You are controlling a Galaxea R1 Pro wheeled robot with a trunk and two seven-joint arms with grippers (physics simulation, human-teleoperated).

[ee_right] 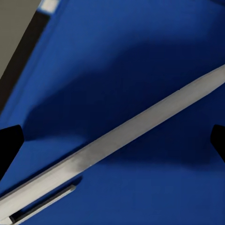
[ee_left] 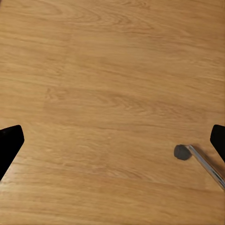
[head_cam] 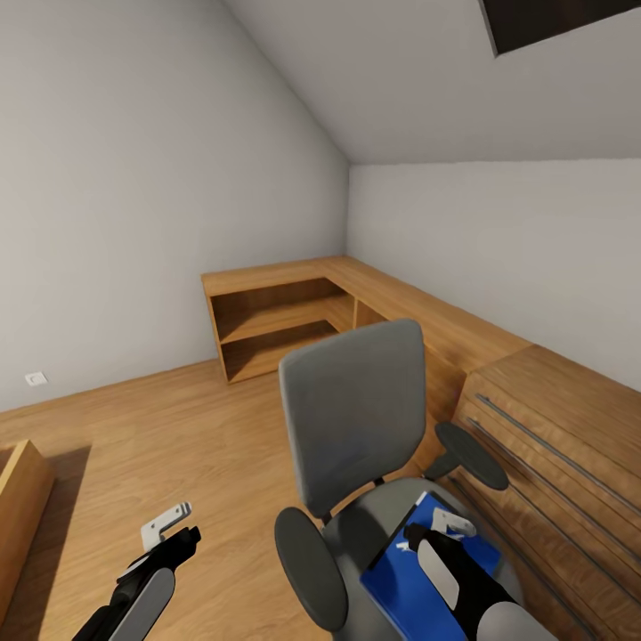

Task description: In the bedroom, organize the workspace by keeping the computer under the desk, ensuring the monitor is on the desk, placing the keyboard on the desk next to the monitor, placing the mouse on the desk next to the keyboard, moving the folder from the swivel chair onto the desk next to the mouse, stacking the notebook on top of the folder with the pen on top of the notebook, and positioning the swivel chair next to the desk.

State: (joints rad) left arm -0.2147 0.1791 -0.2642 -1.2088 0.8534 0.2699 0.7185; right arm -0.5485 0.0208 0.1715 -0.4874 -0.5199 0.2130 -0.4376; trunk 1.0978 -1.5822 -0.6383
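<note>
Wooden floor, swivel chair [head_cam: 356,418] with folder [head_cam: 405,583] under right hand [head_cam: 445,527]

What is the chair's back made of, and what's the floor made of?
The swivel chair back looks like soft grey fabric: matte, no shine, rounded edges. The floor looks like smooth varnished wood: warm brown planks with grain lines. Both are rendered, so that's a guess from looks.

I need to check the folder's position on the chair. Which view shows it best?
The head view: the folder lies on the swivel chair seat, under the right end effector. The right wrist view gives only a blue close-up.
</note>
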